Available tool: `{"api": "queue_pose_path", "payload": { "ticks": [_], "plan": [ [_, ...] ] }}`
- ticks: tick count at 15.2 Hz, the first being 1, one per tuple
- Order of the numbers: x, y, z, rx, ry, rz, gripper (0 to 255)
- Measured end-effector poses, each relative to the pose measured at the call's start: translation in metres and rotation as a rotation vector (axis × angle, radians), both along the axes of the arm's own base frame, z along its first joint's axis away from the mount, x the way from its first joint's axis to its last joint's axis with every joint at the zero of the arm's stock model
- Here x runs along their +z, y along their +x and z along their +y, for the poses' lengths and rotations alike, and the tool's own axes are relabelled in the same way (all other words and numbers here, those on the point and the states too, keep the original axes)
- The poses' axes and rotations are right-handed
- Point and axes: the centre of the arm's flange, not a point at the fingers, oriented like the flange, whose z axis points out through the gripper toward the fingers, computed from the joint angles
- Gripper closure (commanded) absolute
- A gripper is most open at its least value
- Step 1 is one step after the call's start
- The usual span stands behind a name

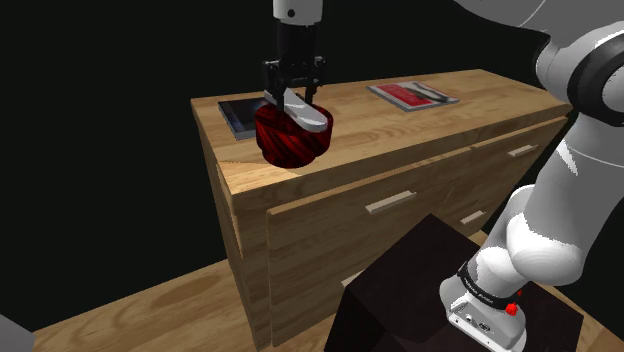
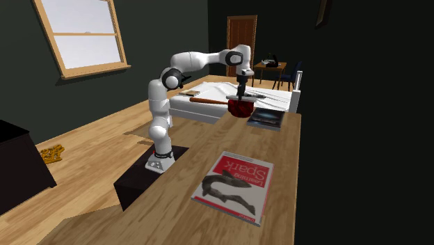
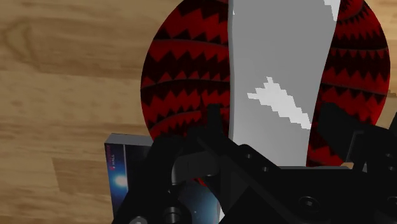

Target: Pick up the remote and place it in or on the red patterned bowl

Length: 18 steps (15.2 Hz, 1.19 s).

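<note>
- The grey remote (image 3: 273, 76) is between the gripper's open fingers, resting on the red zigzag bowl (image 3: 178, 83).
- A dark book (image 3: 124, 175) is laid just beside it on the wooden surface (image 3: 63, 76).

This is a bedroom in a home. In the second exterior view a bed (image 2: 215, 89) with white sheets stands just above centre. A wood-framed window (image 2: 87, 35) is set in the dark wall at 10 o'clock. A panelled wooden door (image 2: 241, 35) stands at 12 o'clock, with a small desk (image 2: 266, 67) bearing a telephone (image 2: 272, 60) at 1 o'clock. The floor (image 2: 104, 139) is wooden planks. The table (image 1: 400, 130) is a wooden chest with handled drawers (image 1: 390, 203).
</note>
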Motion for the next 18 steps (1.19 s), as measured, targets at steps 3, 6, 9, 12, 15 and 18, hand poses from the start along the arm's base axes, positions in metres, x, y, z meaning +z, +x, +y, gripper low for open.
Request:
{"api": "queue_pose_path", "payload": {
  "ticks": [3,6,9,12,15,18],
  "plan": [
    [-0.006,0.0,0.0,0.0,0.0,0.0,255],
    [-0.006,0.0,0.0,0.0,0.0,0.0,255],
    [-0.006,0.0,0.0,0.0,0.0,-0.001,0],
    [-0.006,0.0,0.0,0.0,0.0,-0.001,0],
    [0.0,0.0,0.001,0.0,0.001,-0.001,0],
    [0.033,-0.003,0.001,0.0,0.001,-0.002,0]
  ]
}}
